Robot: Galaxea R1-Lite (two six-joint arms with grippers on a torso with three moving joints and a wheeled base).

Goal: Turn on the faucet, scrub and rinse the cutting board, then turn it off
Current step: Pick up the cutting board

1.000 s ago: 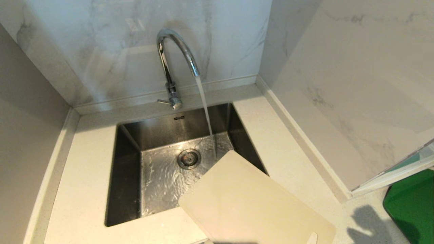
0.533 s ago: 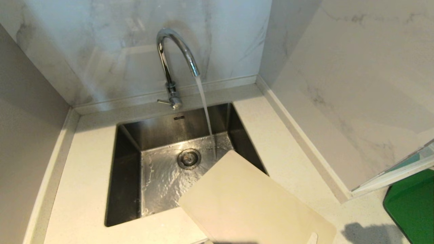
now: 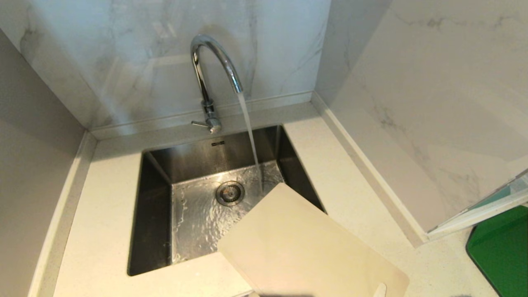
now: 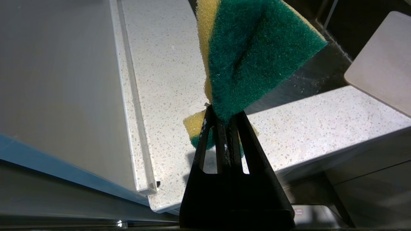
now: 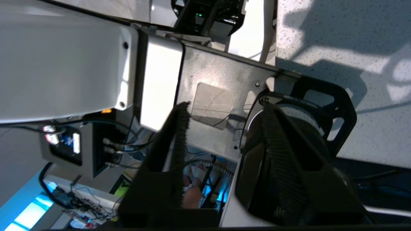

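Head view: faucet [image 3: 214, 66] runs into the sink [image 3: 156, 181]; cutting board [image 3: 305, 247] overhangs its near-right corner. Left end effector [image 4: 221, 118] clamps a sponge [image 4: 253, 57]; right end effector [image 5: 224, 128] gapes empty.

There are 1 faucet [image 3: 210, 78], 1 sink [image 3: 156, 214], 1 cream cutting board [image 3: 305, 247], 1 green board [image 3: 501, 251], 1 sponge [image 4: 250, 57] and 2 grippers: left gripper [image 4: 221, 118], right gripper [image 5: 224, 112].

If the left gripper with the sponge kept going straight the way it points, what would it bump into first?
The left gripper holds a sponge that sticks out ahead, so the sponge would hit first. It probably meets the speckled counter near the sink's edge, though depth is hard to judge.
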